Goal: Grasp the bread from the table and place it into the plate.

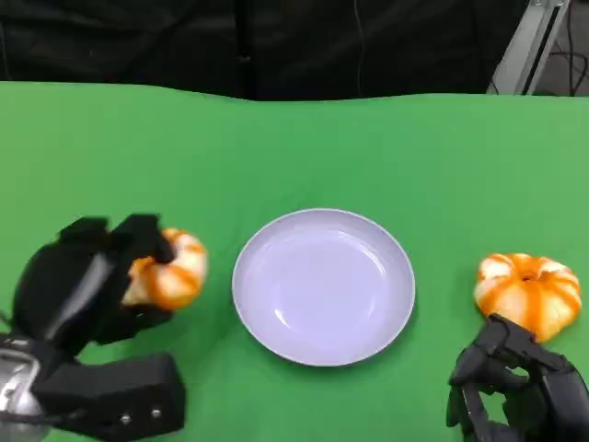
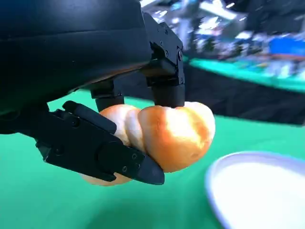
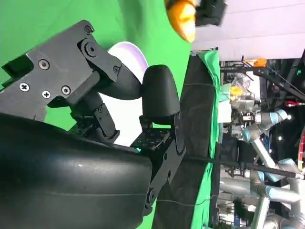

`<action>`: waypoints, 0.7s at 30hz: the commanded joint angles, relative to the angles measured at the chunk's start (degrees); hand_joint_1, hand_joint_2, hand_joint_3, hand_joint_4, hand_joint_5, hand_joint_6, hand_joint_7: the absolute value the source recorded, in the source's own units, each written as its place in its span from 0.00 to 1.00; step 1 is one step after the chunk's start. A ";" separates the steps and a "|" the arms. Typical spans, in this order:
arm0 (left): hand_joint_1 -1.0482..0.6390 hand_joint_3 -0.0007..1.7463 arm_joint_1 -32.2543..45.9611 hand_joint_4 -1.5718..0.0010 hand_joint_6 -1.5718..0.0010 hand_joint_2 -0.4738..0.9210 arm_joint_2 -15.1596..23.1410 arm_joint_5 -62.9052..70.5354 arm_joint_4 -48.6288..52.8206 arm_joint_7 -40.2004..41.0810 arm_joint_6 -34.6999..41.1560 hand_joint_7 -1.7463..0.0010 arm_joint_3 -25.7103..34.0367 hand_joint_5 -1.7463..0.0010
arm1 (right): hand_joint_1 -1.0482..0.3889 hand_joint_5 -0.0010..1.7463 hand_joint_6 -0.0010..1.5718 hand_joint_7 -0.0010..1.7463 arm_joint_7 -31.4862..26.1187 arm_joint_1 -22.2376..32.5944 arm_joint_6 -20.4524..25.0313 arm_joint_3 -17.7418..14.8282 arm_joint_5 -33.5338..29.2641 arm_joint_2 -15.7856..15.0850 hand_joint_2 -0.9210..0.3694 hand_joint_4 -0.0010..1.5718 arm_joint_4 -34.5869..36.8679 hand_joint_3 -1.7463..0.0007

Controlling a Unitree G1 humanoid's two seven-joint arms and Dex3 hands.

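Note:
My left hand (image 1: 92,285) grips an orange-and-white bread roll (image 1: 170,272) a little to the left of the plate, which is white and round (image 1: 322,285). In the left wrist view the roll (image 2: 171,136) sits pinched between black fingers (image 2: 100,152), lifted off the green cloth, with the plate's rim (image 2: 214,186) close beside it. A second, round orange-glazed bread (image 1: 527,293) lies on the cloth to the right of the plate. My right hand (image 1: 515,391) rests just in front of that bread, holding nothing. Its fingers (image 3: 159,95) are closed together, with the plate (image 3: 126,50) beyond.
Green cloth covers the table (image 1: 368,147), whose far edge meets a dark backdrop. A metal frame leg (image 1: 534,41) stands at the back right. The plate holds nothing.

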 commanded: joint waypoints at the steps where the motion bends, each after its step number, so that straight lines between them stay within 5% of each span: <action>1: 0.57 0.17 -0.60 0.60 0.65 1.00 -0.52 0.45 -3.46 -2.49 0.15 0.00 -0.54 0.00 | 0.63 1.00 0.46 0.91 0.14 0.23 -0.17 -0.41 0.29 -0.89 0.32 0.52 -0.06 0.26; 14: 0.56 0.18 -8.52 0.58 0.63 0.96 -9.29 5.47 -1.99 -4.90 0.43 0.00 -8.63 0.00 | 0.62 1.00 0.48 0.92 -0.30 1.29 -0.34 0.01 0.26 -0.46 0.33 0.54 -0.68 0.25; 21: 0.58 0.18 -10.33 0.60 0.63 0.95 -10.75 6.37 0.92 -5.49 0.84 0.00 -10.38 0.00 | 0.62 1.00 0.48 0.91 -0.03 1.13 -0.94 -0.03 0.46 -0.61 0.33 0.53 -0.12 0.25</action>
